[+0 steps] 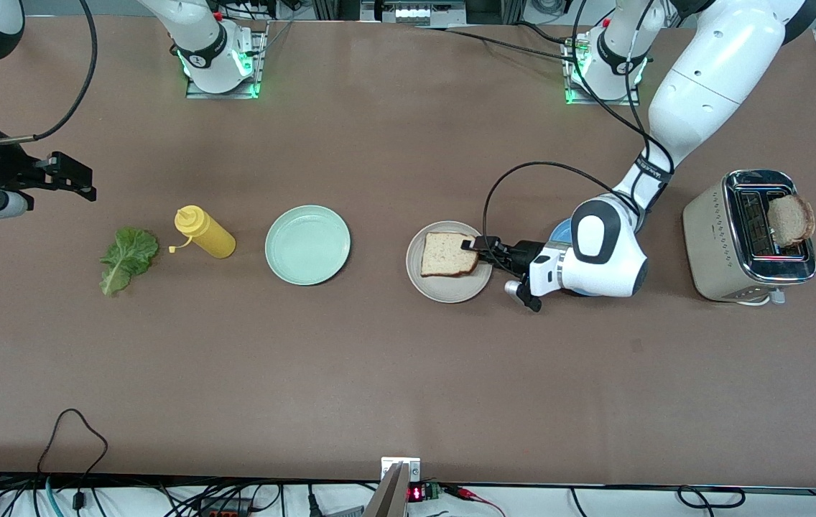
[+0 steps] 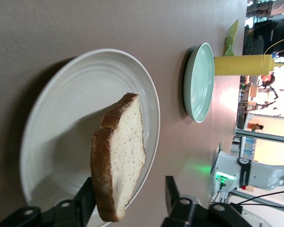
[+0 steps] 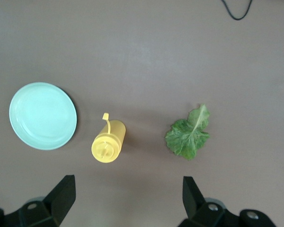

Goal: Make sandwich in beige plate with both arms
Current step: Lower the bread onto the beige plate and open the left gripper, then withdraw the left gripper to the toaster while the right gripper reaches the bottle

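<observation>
The left gripper (image 1: 470, 244), jaws spread wide around a square tan bread slice (image 1: 449, 254) lying in the round beige plate (image 1: 450, 287), sits at the plate's three o'clock, while the right gripper (image 3: 128, 196) waits wide-jawed above the bench near the ruffled green lettuce leaf (image 1: 126, 258).

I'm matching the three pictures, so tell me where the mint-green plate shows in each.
Front view: mint-green plate on the table between the yellow bottle and the beige plate.
Left wrist view: it shows edge-on, past the beige plate.
Right wrist view: it lies beside the yellow bottle.
Shared landmark: the yellow bottle.
</observation>
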